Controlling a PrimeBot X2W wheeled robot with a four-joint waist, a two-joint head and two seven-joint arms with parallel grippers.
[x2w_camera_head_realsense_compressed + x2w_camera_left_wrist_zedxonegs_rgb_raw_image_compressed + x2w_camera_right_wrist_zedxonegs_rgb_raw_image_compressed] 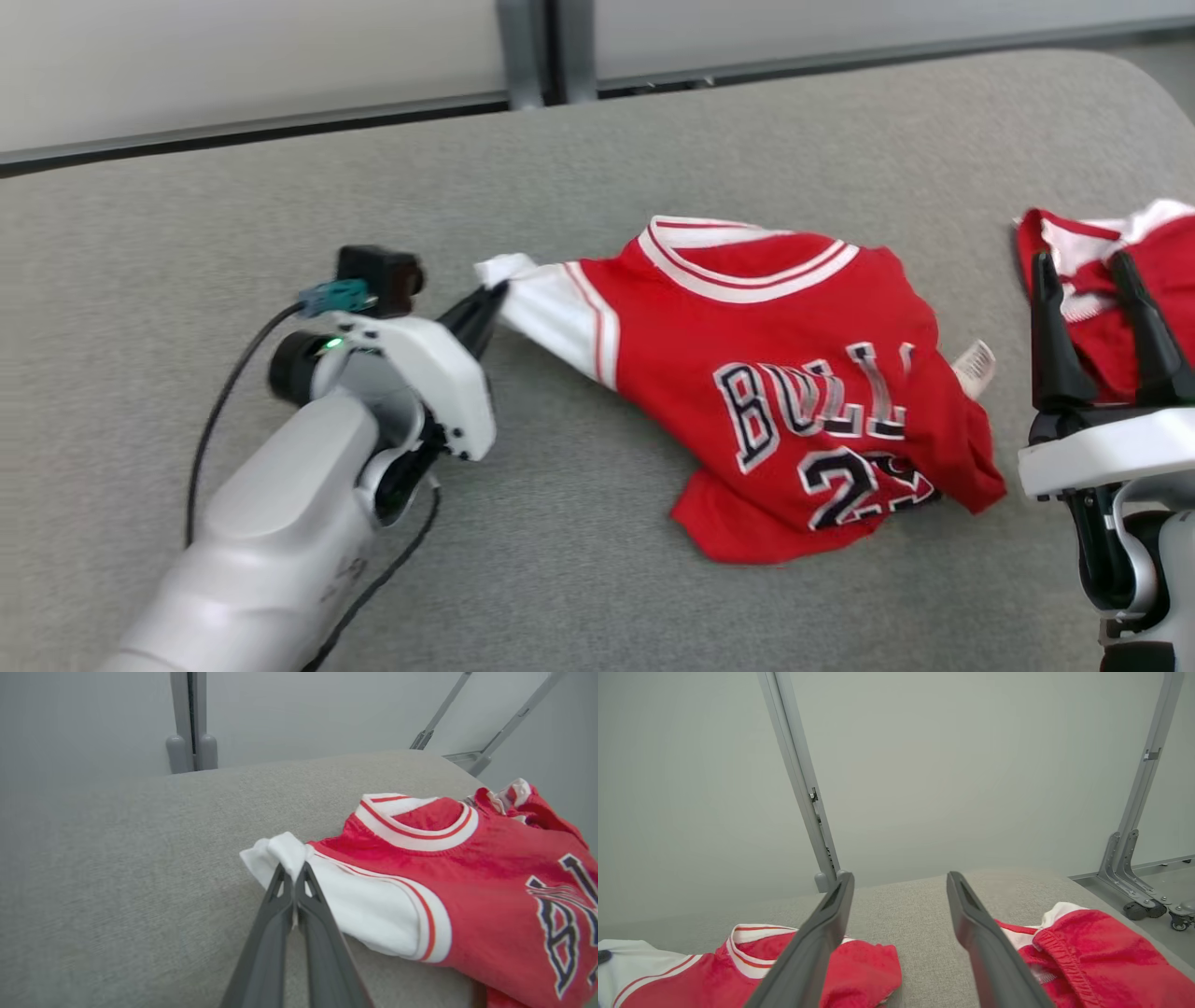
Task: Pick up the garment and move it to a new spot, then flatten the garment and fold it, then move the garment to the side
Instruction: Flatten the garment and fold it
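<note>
A red jersey, the garment (794, 392) (490, 872) (859, 970), lies crumpled on the grey cushioned surface (597, 168), with white sleeves, a white striped collar and dark lettering. My left gripper (493, 297) (293, 870) is shut on the end of its white sleeve (541, 303) (280, 851) at the garment's left side. My right gripper (1083, 266) (900, 879) stands open at the right, above the surface, its fingers over a second red and white piece of clothing (1130, 280) (1101, 952), with nothing between them.
The second red piece lies at the surface's right edge. Behind the surface are a pale wall and grey metal posts (803, 784) (191, 718); a wheeled frame base (1139, 886) stands on the floor to the right. Bare grey surface lies at the left and front.
</note>
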